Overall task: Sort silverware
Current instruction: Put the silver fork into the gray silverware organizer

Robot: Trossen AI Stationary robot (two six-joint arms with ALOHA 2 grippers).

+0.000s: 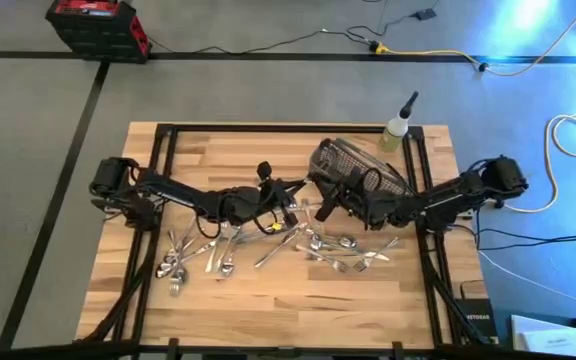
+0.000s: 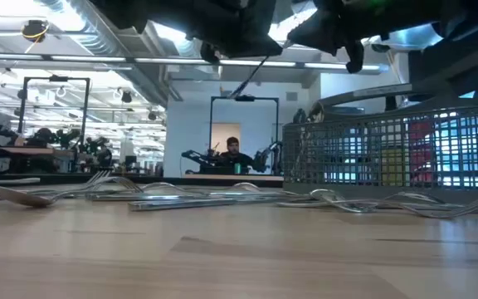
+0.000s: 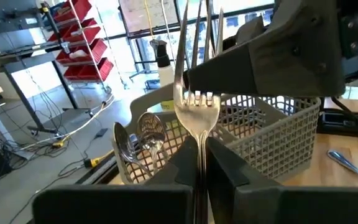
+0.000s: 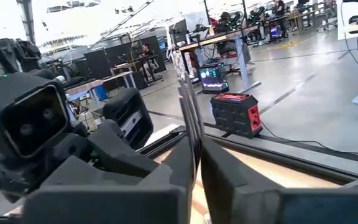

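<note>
While clamped on a fork [image 3: 197, 115], left gripper [image 3: 201, 168] near mesh basket [image 3: 272, 134]; right gripper [image 4: 194, 165] pinching the same fork by its tines, above scattered silverware [image 1: 343, 250].

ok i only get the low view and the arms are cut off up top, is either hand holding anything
observer: yes, the left hand is shut on a fork, tines up.
operator: and the right one
observer: the right hand is shut on the tines of the same fork, seen edge on.
operator: anything in the basket yet
observer: two spoons stand in the basket, bowls up.
</note>
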